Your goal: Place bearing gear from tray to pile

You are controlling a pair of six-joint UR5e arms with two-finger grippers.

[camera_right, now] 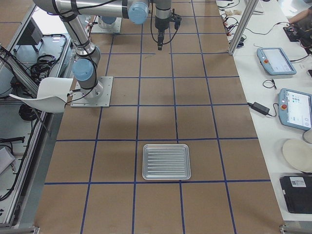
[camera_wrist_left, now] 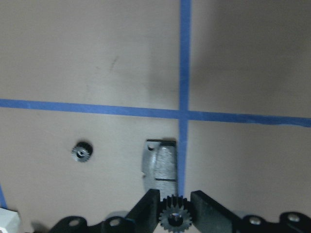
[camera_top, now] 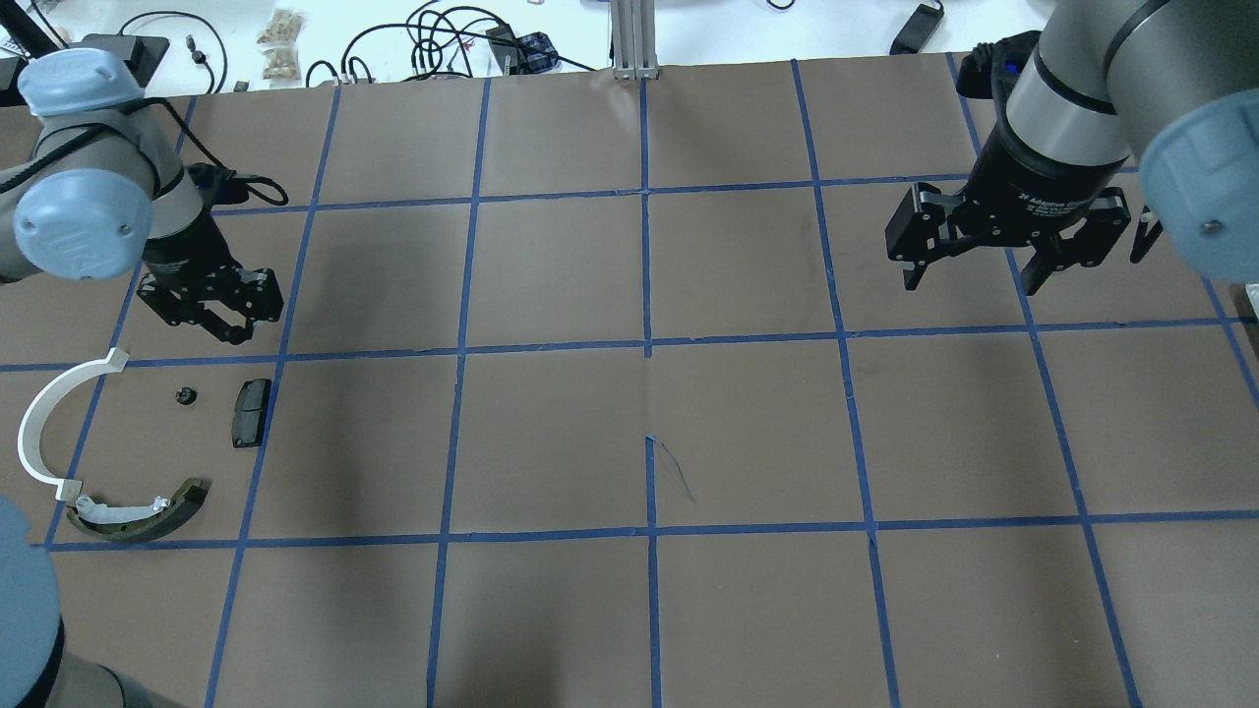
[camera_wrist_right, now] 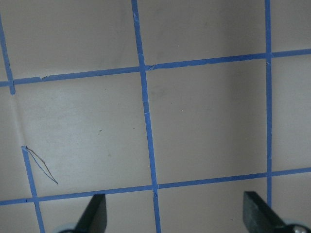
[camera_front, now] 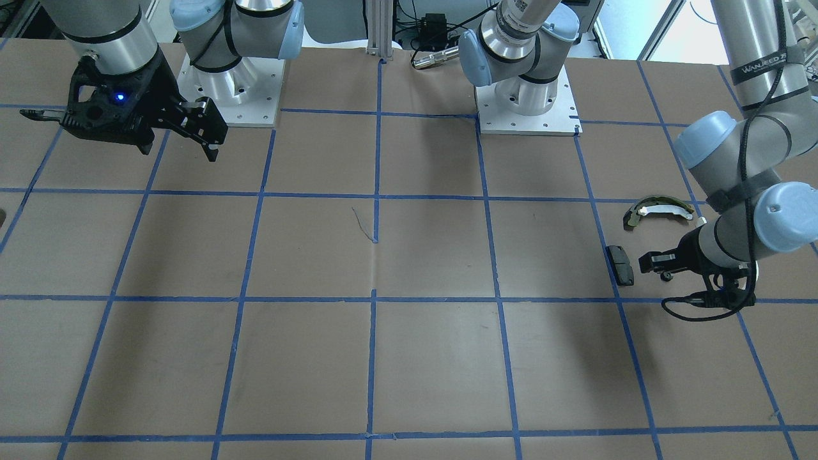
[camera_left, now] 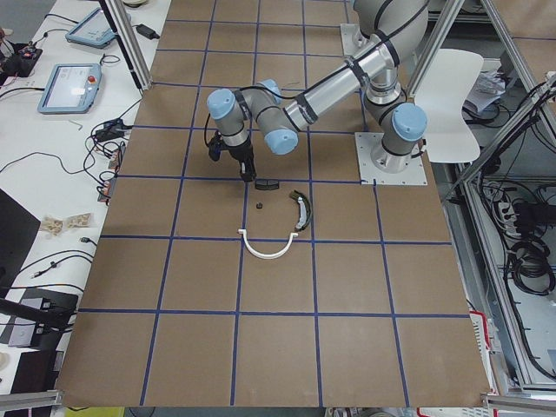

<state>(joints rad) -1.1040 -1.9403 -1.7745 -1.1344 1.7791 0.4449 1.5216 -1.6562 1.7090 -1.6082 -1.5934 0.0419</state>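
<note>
My left gripper [camera_wrist_left: 174, 209] is shut on a small black toothed bearing gear [camera_wrist_left: 174, 222] and holds it above the table beside the pile. The pile holds a flat black pad [camera_top: 251, 411], a white curved arc [camera_top: 39, 423], an olive-and-white shoe [camera_top: 138, 511] and a second small black gear [camera_top: 185, 396] lying loose. In the overhead view the left gripper [camera_top: 231, 329] hangs just beyond the pad. My right gripper [camera_top: 969, 270] is open and empty, high over the table's other side. The silver tray [camera_right: 166, 161] shows whole only in the exterior right view.
Blue tape lines [camera_top: 646, 344] divide the brown table into squares. Cables and small items [camera_top: 443, 39] lie beyond the far edge. Both arm bases [camera_front: 527, 96] stand on metal plates at the robot's edge of the table.
</note>
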